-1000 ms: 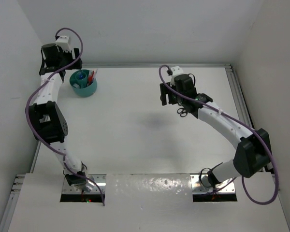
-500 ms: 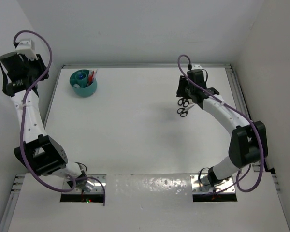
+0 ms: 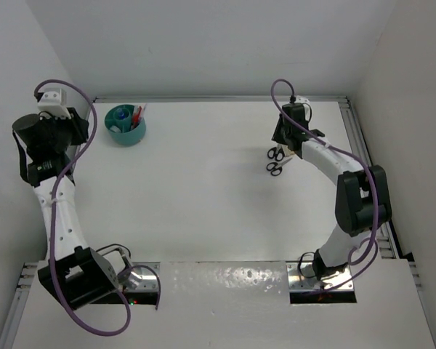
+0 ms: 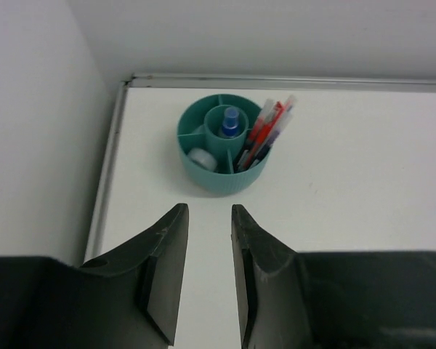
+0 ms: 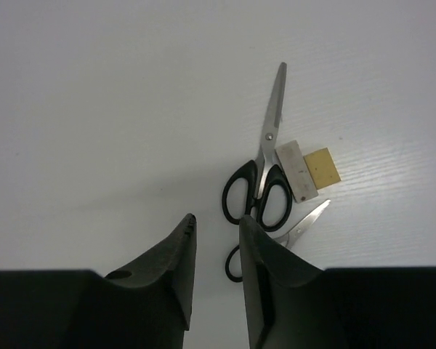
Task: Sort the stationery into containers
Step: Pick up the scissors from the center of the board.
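1. The round teal plastic desk organiser (image 4: 221, 178) stands near the far left corner of the white table (image 3: 203, 211). It is well apart from the unsorted stationery on the right.
2. Its inner dividers form 1 centre tube ringed by outer compartments. The small white bottle with a blue cap (image 4: 230, 122) stands upright in the centre tube, which likely keeps it from tipping.
3. The thin red and blue pens (image 4: 265, 131) fill the right outer compartment. They are taller than the wall, so they lean out over the rim.
4. The clear tape ring (image 4: 202, 158) lies in the near-left compartment. I can make out nothing in the far-left one.
5. The left gripper (image 4: 207, 211) hangs high, short of the organiser and facing it. Its fingers are a little apart with nothing between them, and they are opening as it moves.
6. The right gripper (image 5: 217, 218) hovers just beside the larger black-handled steel scissors (image 5: 269, 138), its fingers likewise narrowly apart and empty.
7. Those scissors lie flat and closed, handles toward the gripper. A smaller black-handled pair (image 5: 305, 222) lies nearer, partly hidden by the fingers.
8. The beige block with a pale grey sleeve (image 5: 322, 167) lies against the larger scissors, so a grasp there risks dragging it along. By my reckoning, 2 scissors and 1 block are left to sort.
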